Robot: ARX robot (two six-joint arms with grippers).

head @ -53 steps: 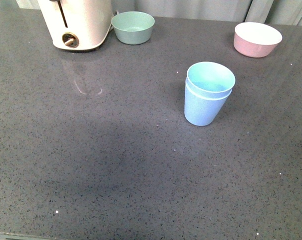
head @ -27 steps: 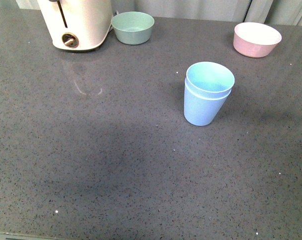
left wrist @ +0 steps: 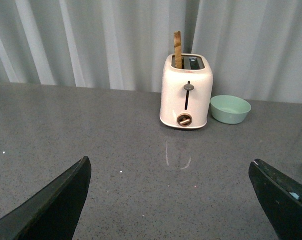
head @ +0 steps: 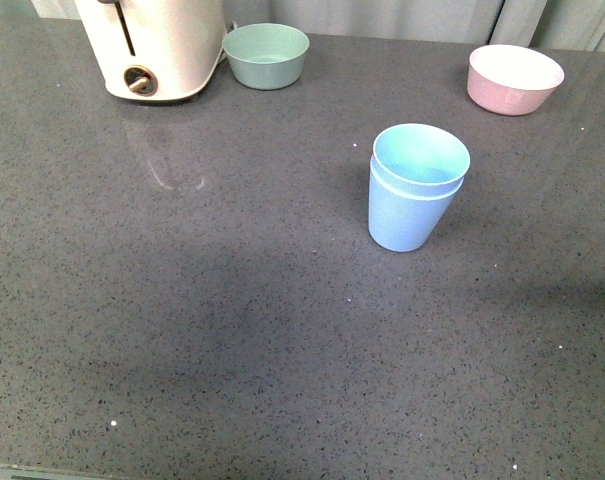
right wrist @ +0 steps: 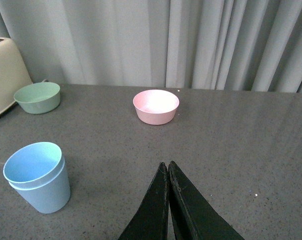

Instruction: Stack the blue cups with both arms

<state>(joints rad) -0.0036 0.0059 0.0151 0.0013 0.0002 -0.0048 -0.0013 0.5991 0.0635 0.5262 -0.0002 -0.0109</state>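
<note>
Presently the blue cups stand nested, one inside the other, upright on the grey counter, right of centre, well short of the pink bowl. My right gripper has its fingers pressed together, holding nothing; the cups lie ahead and to its left, apart from it. My left gripper is spread wide and empty, facing the toaster. I judge the right arm nearer, and stacking complete.

One of the blue cups sits nested inside the other, upright on the bench right of centre. Behind them, the toaster stands far left with a bowl just beside it on its right; another bowl lies far right.
</note>
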